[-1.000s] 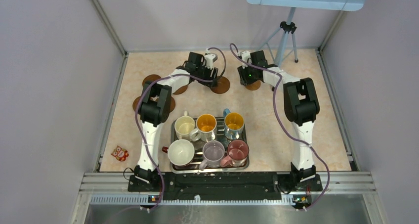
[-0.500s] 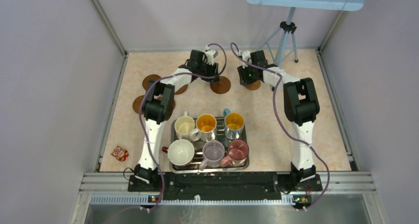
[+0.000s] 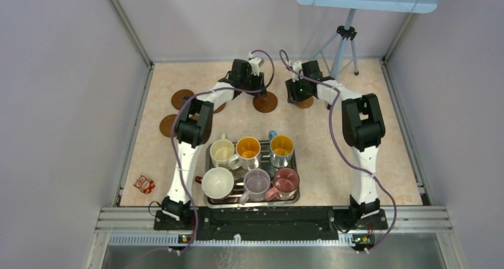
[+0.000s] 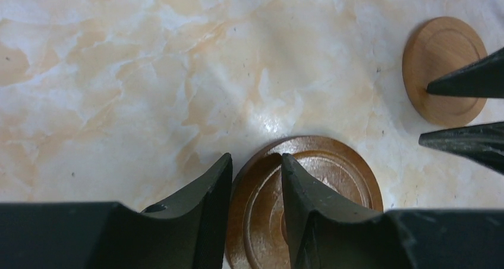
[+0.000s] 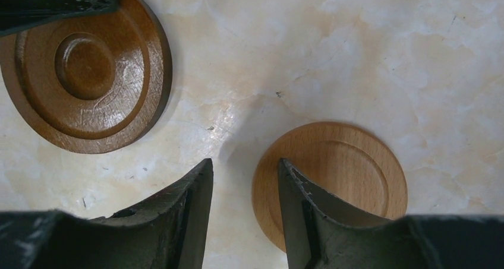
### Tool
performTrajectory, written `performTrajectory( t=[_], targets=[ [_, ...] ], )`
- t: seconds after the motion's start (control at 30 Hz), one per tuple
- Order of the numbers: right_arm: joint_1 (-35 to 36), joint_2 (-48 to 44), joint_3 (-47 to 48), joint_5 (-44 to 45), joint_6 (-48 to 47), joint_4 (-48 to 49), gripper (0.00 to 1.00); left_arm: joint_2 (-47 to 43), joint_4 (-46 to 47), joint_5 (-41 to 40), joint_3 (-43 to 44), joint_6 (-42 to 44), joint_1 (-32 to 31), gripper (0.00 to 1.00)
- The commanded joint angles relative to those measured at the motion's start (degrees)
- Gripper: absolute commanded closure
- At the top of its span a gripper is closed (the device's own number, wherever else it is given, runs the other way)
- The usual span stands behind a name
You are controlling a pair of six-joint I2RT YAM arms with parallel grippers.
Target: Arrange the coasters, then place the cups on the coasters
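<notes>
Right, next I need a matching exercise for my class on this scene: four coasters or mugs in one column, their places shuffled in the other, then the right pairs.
Things
1. light tan coaster
2. dark brown coaster nearest the tan one
3. pink mug
4. orange-inside mug

Places
A. middle of the far row on the tray
B. rim at the jaws of the left gripper
C. near right corner of the tray
D. rim at the jaws of the right gripper

Pairs: 1-D, 2-B, 3-C, 4-A

Six mugs on silver tray, brown coasters beyond, left arm, right arm reaching over them.
</notes>
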Motion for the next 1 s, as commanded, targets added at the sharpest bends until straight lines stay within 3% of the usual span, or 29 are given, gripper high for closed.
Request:
performTrajectory(
  t=[0.0,0.2,0.47,0.67,0.83,0.97],
  targets=[
    [-0.2,-4.5,-0.5,-1.6,2.0,0.0,0.56,3.5,-1.4,-2.4,2.0,-1.3,-1.0,0.58],
    [-0.2,-5.7,-0.5,-1.2,3.8,1.1,0.56,5.8,-1.1,-3.1,6.4,-3.0,-1.8,0.59],
    [0.8,-6.2,-0.6,-1.0,6.3,4.2,0.55,-1.0,-2.8,-3.7,7.3,-0.3,-0.2,0.38],
    [0.8,-8.5,-0.1,-0.8,6.1,1.9,0.52,-12.7,-8.9,0.0,-0.5,4.3,3.8,0.28],
    [-0.2,-14.3,-2.8,-3.5,4.1,-1.6,0.34,-23.2,-14.3,1.5,-12.5,12.4,10.9,0.18],
    [-1.3,-18.1,-5.5,-6.5,2.7,-5.4,0.26,-27.0,-18.7,-1.4,-18.7,15.9,15.3,0.15]
  ],
)
